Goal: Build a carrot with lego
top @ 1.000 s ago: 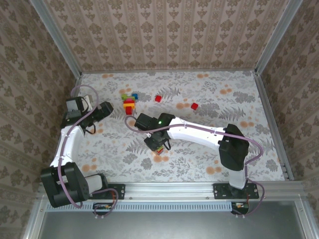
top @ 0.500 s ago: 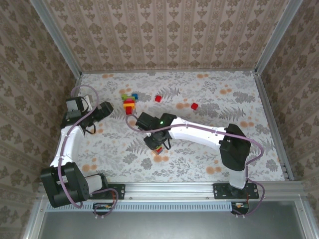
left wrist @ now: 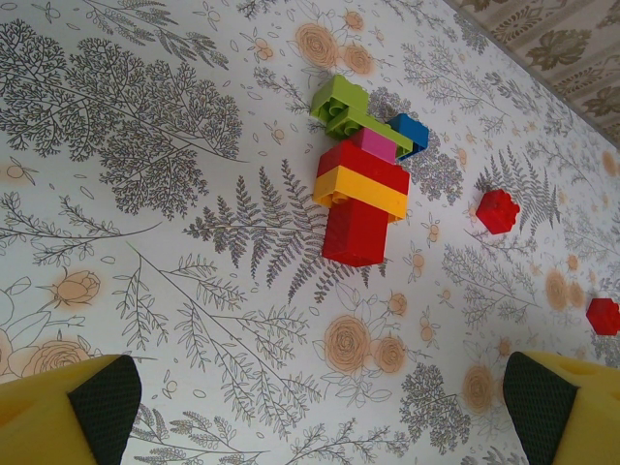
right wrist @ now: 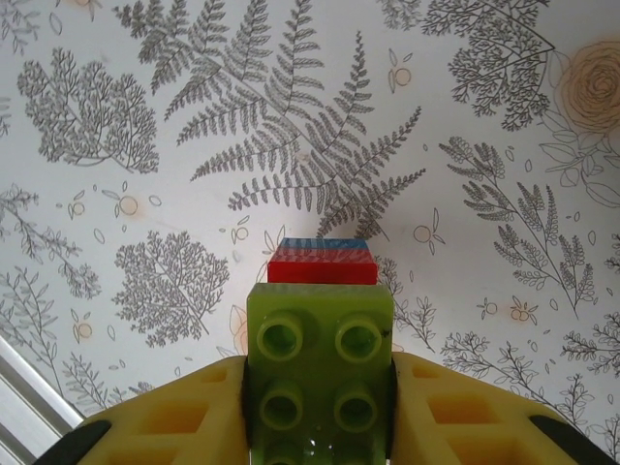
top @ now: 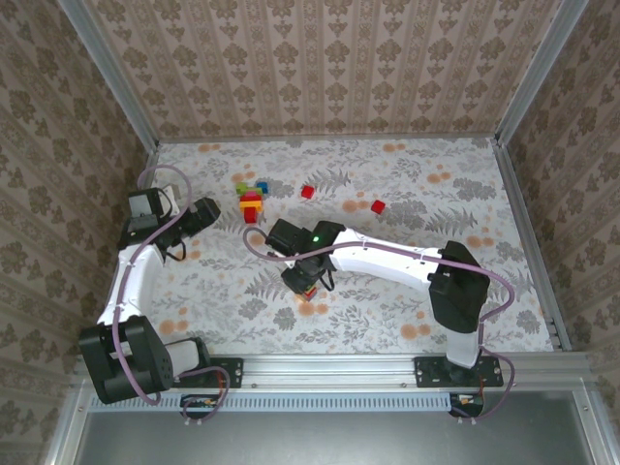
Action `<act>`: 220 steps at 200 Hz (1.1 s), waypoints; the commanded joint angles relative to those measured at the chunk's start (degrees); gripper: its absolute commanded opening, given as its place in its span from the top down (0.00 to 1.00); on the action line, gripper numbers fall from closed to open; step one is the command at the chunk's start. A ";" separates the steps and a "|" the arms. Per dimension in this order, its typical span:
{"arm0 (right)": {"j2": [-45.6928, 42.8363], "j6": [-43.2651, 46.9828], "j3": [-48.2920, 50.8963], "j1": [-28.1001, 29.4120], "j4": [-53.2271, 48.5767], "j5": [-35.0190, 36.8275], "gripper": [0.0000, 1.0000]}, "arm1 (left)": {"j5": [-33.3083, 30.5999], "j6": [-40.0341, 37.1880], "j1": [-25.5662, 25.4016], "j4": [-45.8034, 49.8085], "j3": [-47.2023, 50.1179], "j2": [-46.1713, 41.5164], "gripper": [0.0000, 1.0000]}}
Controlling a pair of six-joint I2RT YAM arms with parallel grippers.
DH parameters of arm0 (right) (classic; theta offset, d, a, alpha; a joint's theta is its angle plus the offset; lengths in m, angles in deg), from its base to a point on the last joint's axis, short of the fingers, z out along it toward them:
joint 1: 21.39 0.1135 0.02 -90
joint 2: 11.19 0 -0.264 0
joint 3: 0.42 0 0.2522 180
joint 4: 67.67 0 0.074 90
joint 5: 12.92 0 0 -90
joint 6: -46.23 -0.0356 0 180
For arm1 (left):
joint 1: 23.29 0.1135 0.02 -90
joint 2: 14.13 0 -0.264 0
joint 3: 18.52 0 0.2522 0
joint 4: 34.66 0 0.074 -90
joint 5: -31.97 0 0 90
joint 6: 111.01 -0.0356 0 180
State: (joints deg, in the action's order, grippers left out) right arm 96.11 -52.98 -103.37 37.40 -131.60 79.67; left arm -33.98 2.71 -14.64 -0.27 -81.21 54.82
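Observation:
My right gripper (right wrist: 320,412) is shut on a green lego brick (right wrist: 320,363), studs facing the camera. A red brick (right wrist: 322,264) and a blue brick (right wrist: 325,243) are stacked on the green brick's far end. From above, the right gripper (top: 308,281) hovers over the table's middle. A joined lego cluster (left wrist: 356,184) of green, magenta, blue, red and yellow bricks lies at the back left (top: 252,201). My left gripper (left wrist: 320,426) is open, a short way left of the cluster, with nothing between its fingers (left wrist: 107,412).
Two loose red bricks lie right of the cluster, one (top: 308,192) near it (left wrist: 497,210) and one (top: 378,206) farther right (left wrist: 603,316). The flower-patterned table (top: 436,184) is walled by metal rails and wallpapered panels.
The right gripper with its brick stack has shifted very slightly. The left arm and the cluster have not moved.

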 commanded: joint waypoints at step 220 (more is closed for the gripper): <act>1.18 29.87 -8.21 0.90 -12.20 -8.96 0.63 | 0.73 -0.98 -0.24 -0.32 -1.45 0.13 0.00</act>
State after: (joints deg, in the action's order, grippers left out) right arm 100.07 -25.47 -110.99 37.81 -144.48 72.81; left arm -33.96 2.69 -14.64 -0.30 -81.21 54.82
